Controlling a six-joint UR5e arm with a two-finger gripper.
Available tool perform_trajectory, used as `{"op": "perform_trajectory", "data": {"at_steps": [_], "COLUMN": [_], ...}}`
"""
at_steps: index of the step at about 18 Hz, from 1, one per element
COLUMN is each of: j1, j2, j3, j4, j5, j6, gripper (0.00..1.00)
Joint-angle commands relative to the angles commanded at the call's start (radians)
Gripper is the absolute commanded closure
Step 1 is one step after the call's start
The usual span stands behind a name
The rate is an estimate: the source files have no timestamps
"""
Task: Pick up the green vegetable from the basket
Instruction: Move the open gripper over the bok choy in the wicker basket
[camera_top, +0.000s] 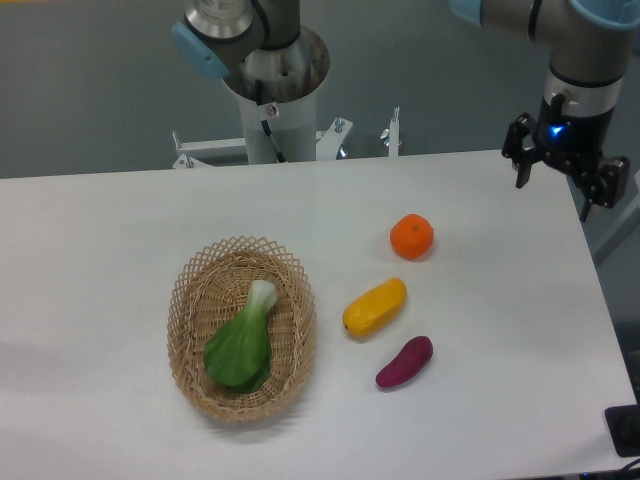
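Far off at the right table edge the gripper (555, 187) hangs with fingers spread and empty, while the green vegetable (243, 341) lies in the basket (190, 300), whose rim may snag a low reach.

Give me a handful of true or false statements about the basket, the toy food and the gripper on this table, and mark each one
1. The green vegetable lies inside the basket. True.
2. The gripper holds the green vegetable. False: it hangs empty and open near the table's far right edge, well away from the basket.
3. The orange fruit sits in the basket. False: it rests on the table, right of the basket.
4. The yellow fruit lies between the orange fruit and the purple sweet potato. True.
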Motion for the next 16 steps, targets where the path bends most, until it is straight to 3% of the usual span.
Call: {"op": "perform_trajectory", "data": {"at_steps": [5,10,14,16], "j1": [-0.014,-0.024,-0.095,-0.148], "j2": [0.012,0.077,0.118,0.127], "j3": [-0.014,-0.129,-0.286,-0.357], "j4": [0.0,0.017,0.184,0.241], "j5": [-0.017,-0.025,-0.083,-0.084], "j6": [-0.002,-0.017,-0.256,-0.339], "gripper": [0.0,0.0,0.0,0.0]}}
